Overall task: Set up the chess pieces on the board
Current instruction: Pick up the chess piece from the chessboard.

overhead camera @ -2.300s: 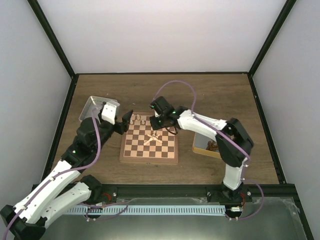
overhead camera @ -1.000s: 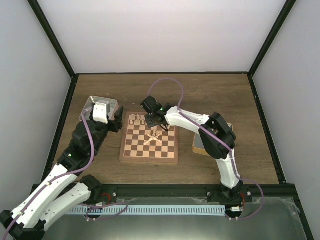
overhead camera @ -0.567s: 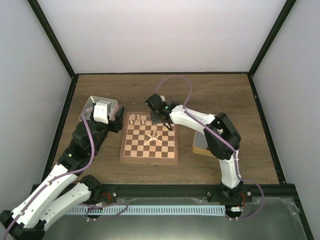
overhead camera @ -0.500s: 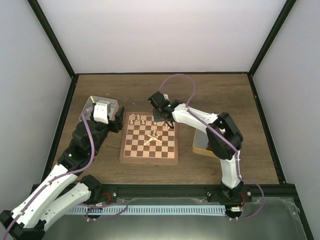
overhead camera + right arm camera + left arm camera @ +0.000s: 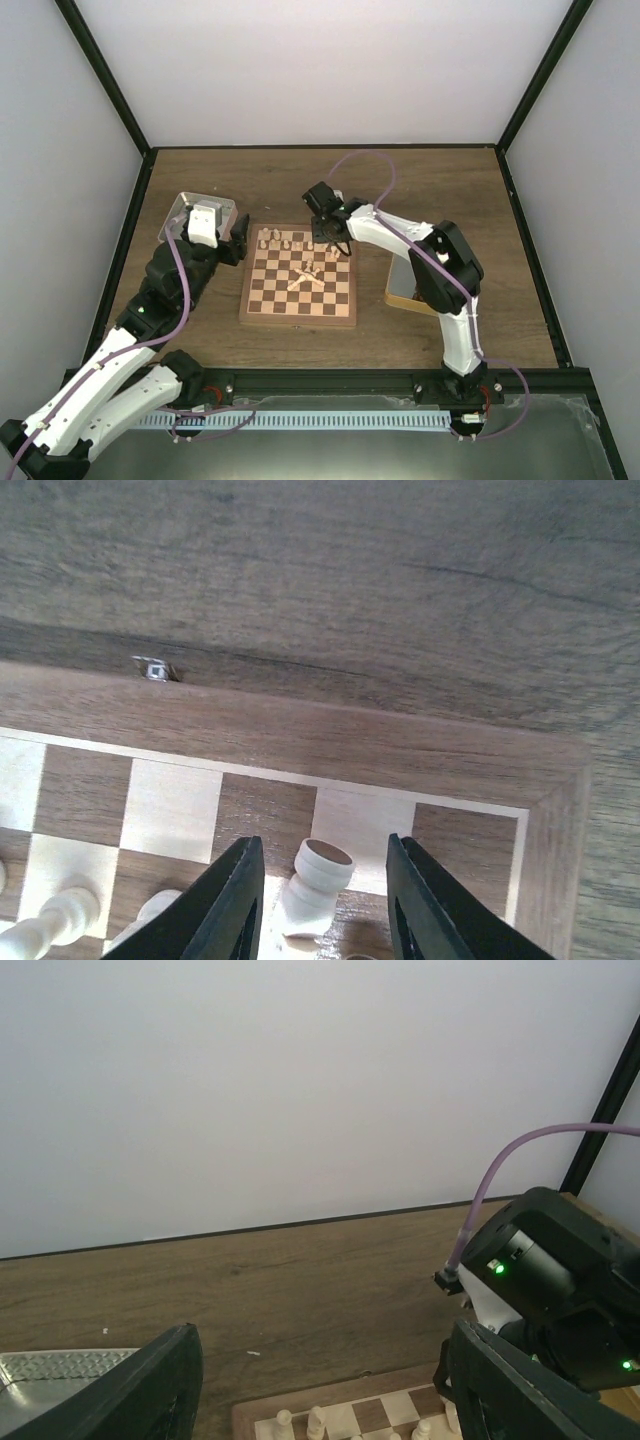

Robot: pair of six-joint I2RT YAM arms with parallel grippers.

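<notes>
The board (image 5: pixel 297 297) lies between the arms. Cream chess pieces (image 5: pixel 276 240) stand along its far row, and a few more (image 5: pixel 305 277) lie crossed at its middle. My right gripper (image 5: pixel 337 246) hangs over the far right corner. In the right wrist view it (image 5: pixel 322 842) is open, and one cream piece (image 5: pixel 318 880) leans between the fingers with a gap on each side. My left gripper (image 5: pixel 232 246) is open and empty, raised off the board's far left corner. Its view shows the far edge of the board (image 5: pixel 330 1406) and several standing pieces (image 5: pixel 285 1422).
A metal tray (image 5: pixel 186 212) sits behind my left gripper; its corner (image 5: pixel 45 1380) also shows in the left wrist view. A wooden box (image 5: pixel 403 291) with dark pieces lies right of the board, partly under the right arm (image 5: pixel 545 1280).
My right gripper slid right along the far row and its jaws spread apart to take the cream piece. The left gripper drew back from the board's corner earlier and has since held still.
</notes>
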